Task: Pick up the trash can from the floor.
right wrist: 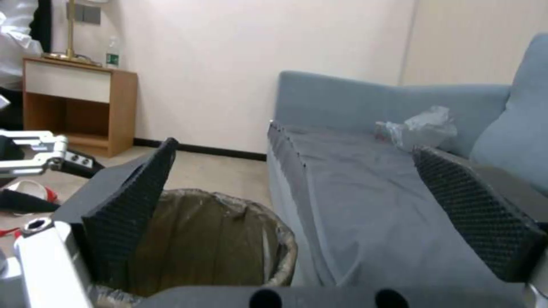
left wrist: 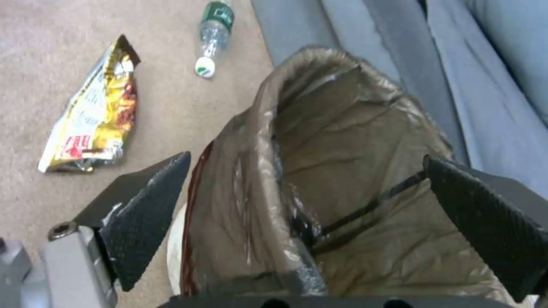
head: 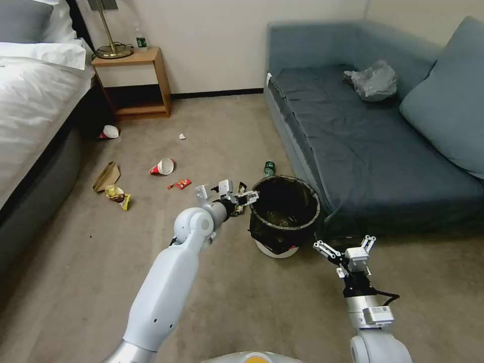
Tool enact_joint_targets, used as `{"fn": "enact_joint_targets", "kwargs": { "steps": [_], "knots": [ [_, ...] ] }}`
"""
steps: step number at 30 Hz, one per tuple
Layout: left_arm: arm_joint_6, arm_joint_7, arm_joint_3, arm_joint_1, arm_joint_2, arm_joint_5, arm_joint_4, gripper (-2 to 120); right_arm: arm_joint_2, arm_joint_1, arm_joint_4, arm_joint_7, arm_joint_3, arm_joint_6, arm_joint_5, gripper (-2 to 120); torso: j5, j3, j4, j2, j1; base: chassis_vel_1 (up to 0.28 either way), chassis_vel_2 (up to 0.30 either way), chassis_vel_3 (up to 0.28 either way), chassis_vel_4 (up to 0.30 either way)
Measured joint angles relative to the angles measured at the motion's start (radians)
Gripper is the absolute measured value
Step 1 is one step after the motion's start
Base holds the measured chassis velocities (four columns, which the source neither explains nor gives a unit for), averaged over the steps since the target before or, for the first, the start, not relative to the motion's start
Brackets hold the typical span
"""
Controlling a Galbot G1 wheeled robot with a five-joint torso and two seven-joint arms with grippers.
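The small round white plastic trash can (head: 285, 214), lined with a black bag folded and crumpled over its rim, stands upright on the beige-grey short-pile carpet floor (head: 126, 262), close against the front edge of the blue-grey fabric sofa (head: 368, 151). Only a sliver of white shows at its base. One can, two end effectors. The left end effector (head: 248, 197) sits at the can's 9 o'clock rim, fingers (left wrist: 148, 205) spread wide either side of the bagged rim without pinching it. The right end effector (head: 345, 247) hangs at the can's 4 o'clock, just beside it, also spread and holding nothing. Two red-and-white paper cups (head: 162, 166) lie well apart at 10 o'clock, one green-labelled clear plastic bottle (left wrist: 212, 38) at 12.
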Motion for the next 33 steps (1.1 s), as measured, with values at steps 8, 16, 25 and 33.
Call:
{"fn": "enact_joint_targets", "kwargs": {
  "steps": [8,16,25,33],
  "knots": [
    [-0.007,-0.015,-0.001,-0.008,-0.032,0.024,0.053,100,0.000,-0.002,-0.008,-0.002,0.003,0.011,0.007,100,0.0000,0.000,0.0000,0.000,0.000,0.000,0.000,0.000,0.000],
    [-0.004,-0.029,-0.002,-0.017,-0.046,0.029,0.074,85,-0.003,-0.001,-0.012,-0.003,0.008,0.015,0.013,98,0.0000,0.000,0.0000,0.000,0.000,0.000,0.000,0.000,0.000],
    [0.004,-0.025,0.000,-0.013,-0.043,0.032,0.091,53,-0.002,-0.002,-0.002,-0.009,0.007,0.018,0.016,98,0.0000,0.000,0.0000,0.000,0.000,0.000,0.000,0.000,0.000],
    [0.003,-0.006,-0.005,-0.004,-0.040,0.055,0.099,26,-0.001,-0.007,0.003,-0.011,0.006,0.022,0.016,98,-0.0001,0.000,0.0000,0.000,0.000,0.000,0.000,0.000,0.000]
  ]
}}
